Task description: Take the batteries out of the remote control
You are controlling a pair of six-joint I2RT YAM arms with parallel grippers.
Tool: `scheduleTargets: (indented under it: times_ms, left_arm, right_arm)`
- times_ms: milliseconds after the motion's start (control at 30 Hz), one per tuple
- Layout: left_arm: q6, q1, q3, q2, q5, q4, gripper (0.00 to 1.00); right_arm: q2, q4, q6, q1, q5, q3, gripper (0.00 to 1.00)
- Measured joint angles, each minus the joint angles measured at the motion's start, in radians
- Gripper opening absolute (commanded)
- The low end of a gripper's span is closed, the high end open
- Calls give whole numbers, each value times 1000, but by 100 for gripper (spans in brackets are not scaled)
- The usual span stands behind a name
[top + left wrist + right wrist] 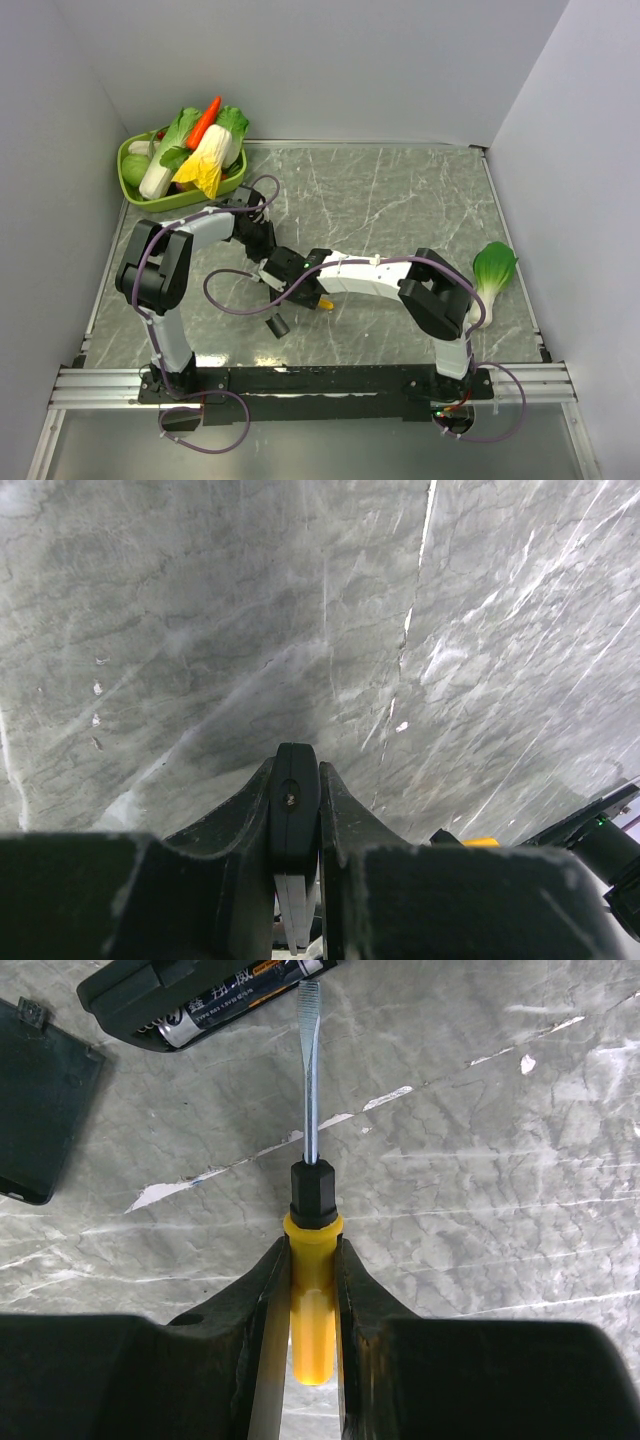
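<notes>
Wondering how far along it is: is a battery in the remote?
Yes, a labelled battery sits in the remote control's open compartment.

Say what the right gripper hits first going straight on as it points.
The screwdriver in the right gripper leads; its tip would likely meet the battery in the open remote control first, though depth is unclear.

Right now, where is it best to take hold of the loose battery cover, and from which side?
Probably across its thin edges, coming from above: the battery cover lies flat on the table, so only its rim offers a hold. The right tool is busy with the screwdriver.
</notes>
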Motion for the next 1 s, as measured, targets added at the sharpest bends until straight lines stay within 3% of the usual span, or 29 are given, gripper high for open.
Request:
scheduleTargets:
  times_ms: [1000]
  left_arm:
    - [0,0,0,0,12,6,1]
  right_arm:
    - [1,-3,-10,19,29,-8,0]
